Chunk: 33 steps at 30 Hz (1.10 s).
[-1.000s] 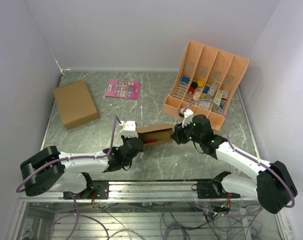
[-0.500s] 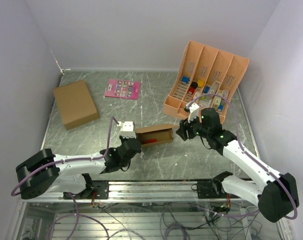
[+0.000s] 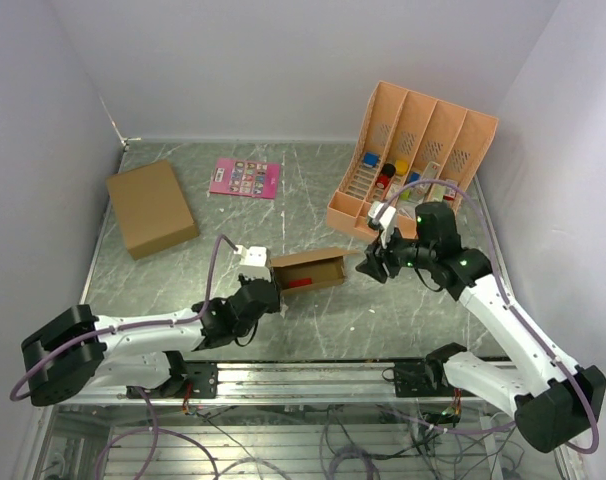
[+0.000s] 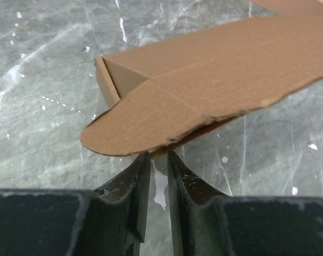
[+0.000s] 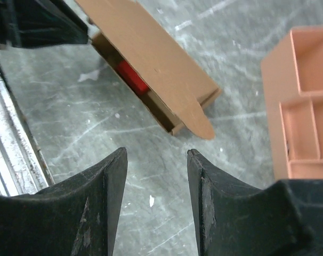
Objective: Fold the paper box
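Paper box in the middle of the table, one gripper at each end

From the left: a larger brown cardboard box [image 3: 151, 208] lies flat near the wall, and a pink printed sheet [image 3: 245, 177] sits further back. The left gripper [image 4: 156, 160] is at the left end of the paper box [image 3: 310, 269], its fingers drawn nearly together with their tips tucked under a rounded tab flap (whether they actually nip the cardboard I cannot tell). The carton rests on the green marbled table [image 3: 313, 200], its long side open and something red [image 5: 132, 76] showing inside. The right gripper [image 5: 156, 157] hovers just off the right end, fingers spread wide and touching nothing. A peach slotted organiser [image 3: 413, 160] stands behind it.
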### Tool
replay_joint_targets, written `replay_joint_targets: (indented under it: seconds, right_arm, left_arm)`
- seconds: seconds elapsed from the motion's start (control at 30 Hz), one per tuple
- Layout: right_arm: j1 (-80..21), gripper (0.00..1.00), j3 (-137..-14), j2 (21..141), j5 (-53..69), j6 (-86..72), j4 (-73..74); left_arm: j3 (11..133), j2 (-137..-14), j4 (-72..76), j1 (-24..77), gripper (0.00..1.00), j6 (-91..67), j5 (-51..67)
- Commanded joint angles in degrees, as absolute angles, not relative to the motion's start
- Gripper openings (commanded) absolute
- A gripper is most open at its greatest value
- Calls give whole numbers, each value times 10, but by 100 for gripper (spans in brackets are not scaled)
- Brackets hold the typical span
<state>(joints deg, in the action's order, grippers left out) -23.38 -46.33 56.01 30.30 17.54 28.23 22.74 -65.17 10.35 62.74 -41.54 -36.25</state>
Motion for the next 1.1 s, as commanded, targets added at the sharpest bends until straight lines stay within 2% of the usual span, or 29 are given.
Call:
replay_joint_targets:
  seconds: [0.0,0.13,0.27,0.37,0.47,0.5,0.63,0.73,0.8,0.9,1.07]
  right_arm:
    - [-227,48,-540,571,411,283,365]
    - [-228,48,-607,617,447,314,409]
    - [-227,46,-645,655,474,294,395]
    - [-228,32,-666,705,481,267,375]
    - [-229,12,-702,782,492,268,395]
    - [-229,9,-714,805,495,270,403]
    - [-229,4,-757,878,508,272,428]
    - [-232,3,-776,915,507,277,445]
    - [-234,3,-783,934,501,281,453]
    - [-239,2,-782,955,499,294,467]
    - [-245,1,-764,963,483,308,477]
  left_arm:
    - [223,-615,79,632,31,-405,-309]
    - [219,-567,48,632,34,-396,-228]
    - [214,-508,65,632,37,-367,-68]
    - [235,-471,83,632,37,-362,47]
    - [311,-450,24,631,37,-337,41]
    - [348,-451,-5,630,37,-324,21]
    - [486,-492,-93,588,37,-294,-26]
    - [561,-546,-136,503,31,-290,24]
    - [584,-586,-163,446,22,-281,48]
    - [597,-663,-189,390,18,-260,97]
    - [577,-745,-179,375,16,-251,163]
